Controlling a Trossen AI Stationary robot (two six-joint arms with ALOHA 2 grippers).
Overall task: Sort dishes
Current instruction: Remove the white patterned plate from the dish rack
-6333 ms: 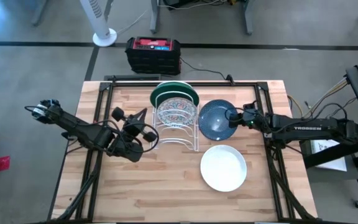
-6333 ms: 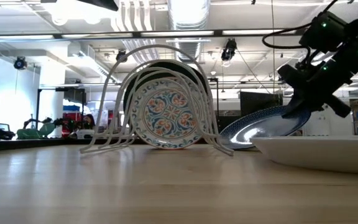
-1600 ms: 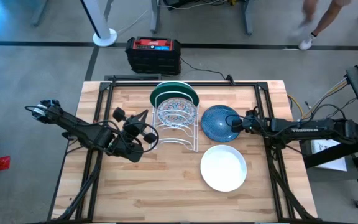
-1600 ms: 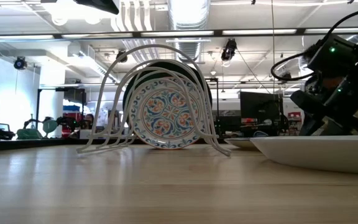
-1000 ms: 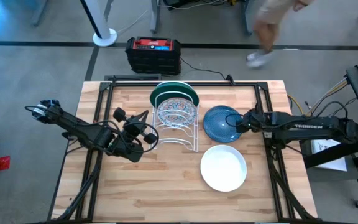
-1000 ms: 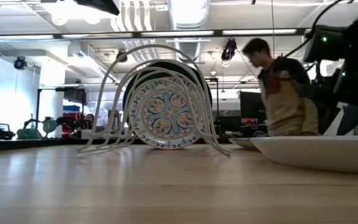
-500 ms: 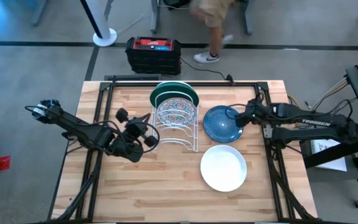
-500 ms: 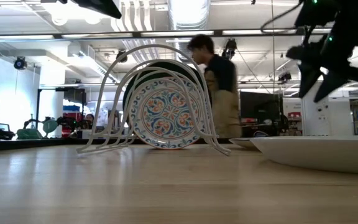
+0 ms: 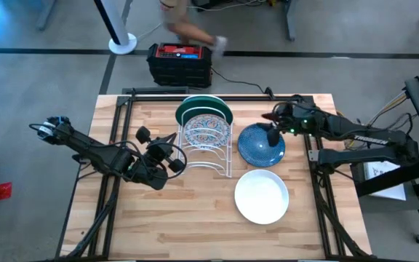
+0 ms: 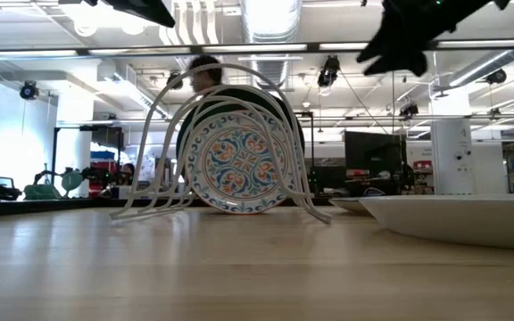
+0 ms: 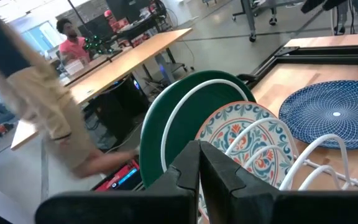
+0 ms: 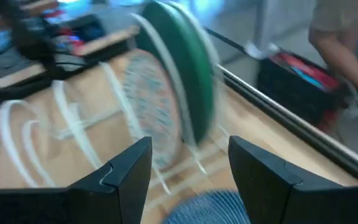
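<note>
A white wire rack [image 9: 208,151] stands mid-table with the green dish [image 9: 204,106] and the floral dish [image 9: 207,131] upright on edge in its slots. To its right the blue speckled dish [image 9: 260,147] lies flat on the table. The plain white dish [image 9: 261,196] lies flat nearer the front edge. My right gripper [image 9: 271,127] hangs open in the air over the blue dish's far rim, holding nothing; its wrist view looks at the rack past its fingers [image 12: 126,171]. My left gripper [image 9: 174,154] waits shut just left of the rack, its fingers [image 11: 199,168] pointing at the racked dishes.
A red and black box [image 9: 180,62] sits on the floor beyond the table's far edge. A person [image 10: 205,71] walks behind the table. Bare wood shows along the table's front and left parts.
My right gripper has risen from beside the blue dish's right rim and moved toward the far edge, rolling and tipping up nearer to level. The blue dish stays flat where it lay. A person has walked leftward behind the table.
</note>
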